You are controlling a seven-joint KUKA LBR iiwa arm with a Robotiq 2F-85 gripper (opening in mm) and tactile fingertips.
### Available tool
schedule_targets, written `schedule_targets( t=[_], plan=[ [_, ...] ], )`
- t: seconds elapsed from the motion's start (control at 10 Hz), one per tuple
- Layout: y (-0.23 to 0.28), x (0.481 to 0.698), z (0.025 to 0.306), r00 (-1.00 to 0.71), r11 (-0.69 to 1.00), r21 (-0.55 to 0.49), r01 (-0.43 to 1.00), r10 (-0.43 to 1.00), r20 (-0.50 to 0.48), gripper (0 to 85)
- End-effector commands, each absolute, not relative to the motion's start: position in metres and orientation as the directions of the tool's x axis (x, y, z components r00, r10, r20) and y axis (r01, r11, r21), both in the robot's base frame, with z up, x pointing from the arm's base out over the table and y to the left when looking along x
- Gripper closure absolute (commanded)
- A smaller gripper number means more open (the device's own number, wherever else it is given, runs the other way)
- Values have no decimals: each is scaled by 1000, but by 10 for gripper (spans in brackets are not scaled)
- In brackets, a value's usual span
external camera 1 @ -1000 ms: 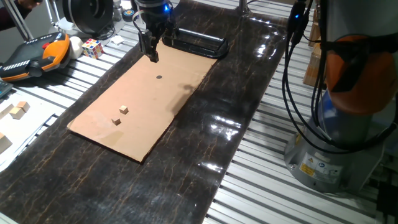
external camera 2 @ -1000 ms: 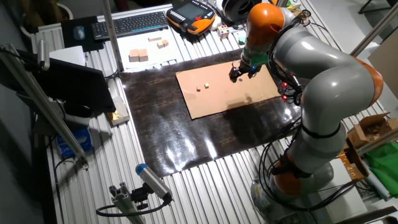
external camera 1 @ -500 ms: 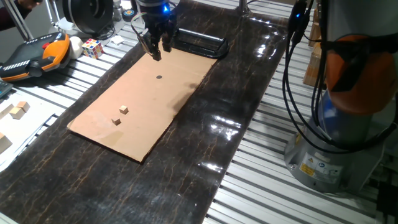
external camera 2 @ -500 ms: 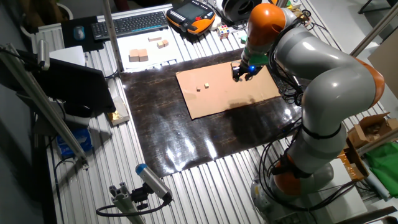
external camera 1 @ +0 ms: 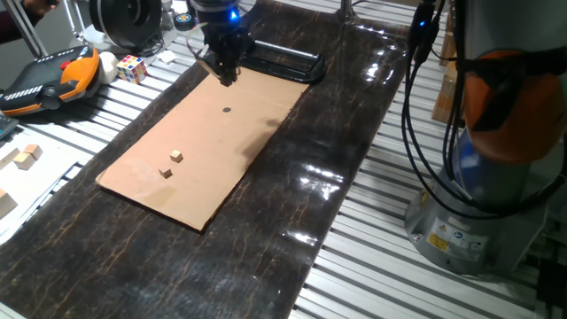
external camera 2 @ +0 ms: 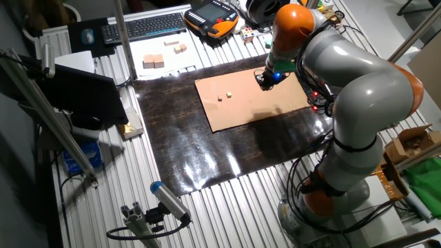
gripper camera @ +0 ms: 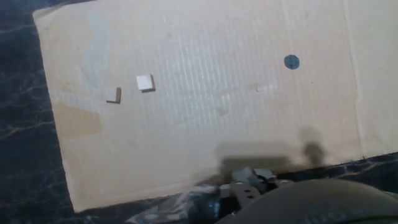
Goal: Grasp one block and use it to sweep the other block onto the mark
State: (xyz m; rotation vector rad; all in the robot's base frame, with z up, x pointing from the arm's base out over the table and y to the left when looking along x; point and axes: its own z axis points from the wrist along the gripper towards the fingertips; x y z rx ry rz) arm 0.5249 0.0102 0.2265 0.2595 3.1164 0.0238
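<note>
Two tiny tan wooden blocks lie close together on the cardboard sheet (external camera 1: 190,142): one block (external camera 1: 176,156) and the other block (external camera 1: 166,172) just nearer its front corner. They also show in the other fixed view (external camera 2: 228,94) (external camera 2: 220,97) and in the hand view (gripper camera: 145,83) (gripper camera: 114,95). The mark (external camera 1: 227,111) is a black dot further up the sheet, also in the hand view (gripper camera: 291,61). My gripper (external camera 1: 227,78) hangs above the sheet's far edge, beyond the mark and far from both blocks, holding nothing. Its fingers look slightly apart.
The cardboard lies on a dark mat (external camera 1: 337,177). A black tray (external camera 1: 282,62) sits just behind the gripper. A multicoloured puzzle cube (external camera 1: 131,67), an orange pendant (external camera 1: 53,80) and spare wooden blocks (external camera 1: 27,157) lie to the left, off the mat.
The hand has turned about its own axis and shifted slightly right over the sheet's far edge. The blocks have not moved.
</note>
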Motion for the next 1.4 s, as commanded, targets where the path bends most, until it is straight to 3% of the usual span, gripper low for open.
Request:
schedule_targets(
  t=[0.0, 0.8, 1.3],
  plan=[
    [12, 527, 226, -985, 985, 15, 170, 171, -12, 843],
    [31, 548, 200, -967, 967, -36, 253, 252, -21, 843],
    [51, 553, 178, -936, 936, -4, 352, 352, 3, 843]
  ],
)
